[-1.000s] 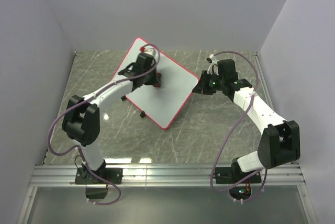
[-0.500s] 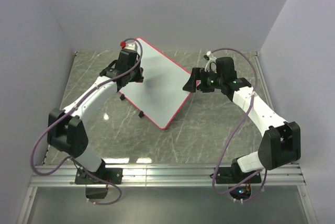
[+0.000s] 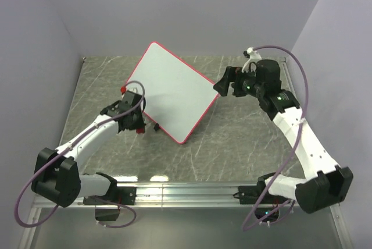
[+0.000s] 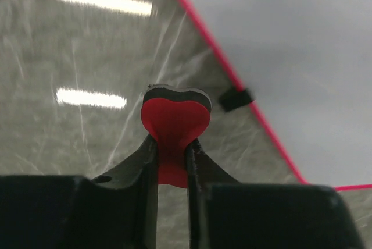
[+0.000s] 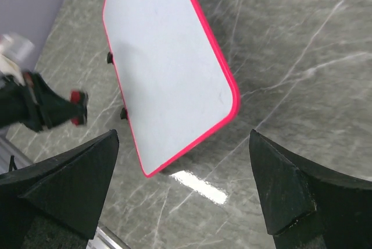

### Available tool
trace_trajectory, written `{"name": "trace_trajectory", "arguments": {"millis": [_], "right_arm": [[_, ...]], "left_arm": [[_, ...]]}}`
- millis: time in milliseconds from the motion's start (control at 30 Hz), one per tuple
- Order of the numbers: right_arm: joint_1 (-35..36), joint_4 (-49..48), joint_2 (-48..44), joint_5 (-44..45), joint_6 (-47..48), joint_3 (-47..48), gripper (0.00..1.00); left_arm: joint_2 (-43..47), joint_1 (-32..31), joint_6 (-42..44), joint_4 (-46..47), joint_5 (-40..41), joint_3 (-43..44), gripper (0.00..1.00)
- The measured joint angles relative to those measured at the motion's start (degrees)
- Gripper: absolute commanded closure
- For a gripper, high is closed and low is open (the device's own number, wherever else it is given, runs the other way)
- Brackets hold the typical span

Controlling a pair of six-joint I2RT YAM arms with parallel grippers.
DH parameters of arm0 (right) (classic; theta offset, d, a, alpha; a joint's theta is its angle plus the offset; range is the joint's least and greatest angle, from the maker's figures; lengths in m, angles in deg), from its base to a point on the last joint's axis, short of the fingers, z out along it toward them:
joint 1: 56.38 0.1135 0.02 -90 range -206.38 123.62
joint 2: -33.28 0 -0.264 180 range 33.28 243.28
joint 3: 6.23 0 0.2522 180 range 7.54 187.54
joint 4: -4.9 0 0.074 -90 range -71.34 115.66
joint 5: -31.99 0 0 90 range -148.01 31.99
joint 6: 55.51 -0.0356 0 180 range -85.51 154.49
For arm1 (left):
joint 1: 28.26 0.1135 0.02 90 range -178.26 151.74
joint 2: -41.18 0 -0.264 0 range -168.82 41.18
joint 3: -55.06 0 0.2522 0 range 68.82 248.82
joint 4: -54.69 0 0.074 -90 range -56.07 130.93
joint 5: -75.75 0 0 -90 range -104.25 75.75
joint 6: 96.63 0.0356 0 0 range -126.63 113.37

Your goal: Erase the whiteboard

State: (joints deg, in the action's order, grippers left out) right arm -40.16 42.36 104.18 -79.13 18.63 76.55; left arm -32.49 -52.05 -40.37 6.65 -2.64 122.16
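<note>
Left hand [image 4: 172, 151], clamping a red eraser [image 4: 176, 118], sits just lower left of the whiteboard [image 3: 174, 89]. Right hand [image 3: 222, 85] spread empty, upper right.

Bright overhead light, glare streaks on the glossy table [image 4: 52, 45], whiteboard [image 4: 302, 45] soft-focus in left-wrist view

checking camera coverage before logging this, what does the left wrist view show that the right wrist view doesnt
Only the left wrist: a close look at the red heart-shaped eraser pinched in the left gripper. Only the right wrist: nearly the whole whiteboard, framed by the wide-open fingers of the right gripper. Both: the board's red frame, a black clip on its edge, and the grey marbled table.
</note>
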Motion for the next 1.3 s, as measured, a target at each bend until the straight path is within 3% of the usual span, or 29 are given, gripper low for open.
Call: {"name": "trace_trajectory", "arguments": {"millis": [133, 300, 367, 400, 767, 967, 1300], "right_arm": [[-0.74, 1.07, -5.84, 2.25, 0.17, -1.18, 0.00], [-1.11, 2.01, -12.31, 2.67, -0.20, -7.63, 0.00], [-1.16, 2.80, -13.35, 2.67, -0.42, -9.73, 0.00], [-1.18, 2.99, -13.57, 2.64, -0.55, -10.40, 0.00], [-1.27, 4.52, -18.80, 2.51, -2.25, -12.57, 0.00], [-1.27, 4.90, -23.85, 2.75, -4.26, -12.59, 0.00], [-1.27, 4.63, -34.69, 0.00, -12.76, -17.31, 0.00]], "left_arm": [[1.84, -0.50, -3.85, -1.66, -2.23, -8.35, 0.67], [-0.66, -1.53, -7.72, -2.82, -3.26, -8.02, 0.50], [-2.45, -1.53, -9.25, -2.23, -3.91, -7.72, 0.48], [-3.19, -1.53, -10.05, -2.14, -4.28, -7.72, 0.39], [-1.20, -3.21, -11.80, -11.02, -3.34, 1.11, 0.39], [-0.74, -3.21, -9.01, -17.49, -2.51, 14.62, 0.41], [-7.50, -3.43, -4.33, -26.05, -0.07, 52.06, 0.40]]}}
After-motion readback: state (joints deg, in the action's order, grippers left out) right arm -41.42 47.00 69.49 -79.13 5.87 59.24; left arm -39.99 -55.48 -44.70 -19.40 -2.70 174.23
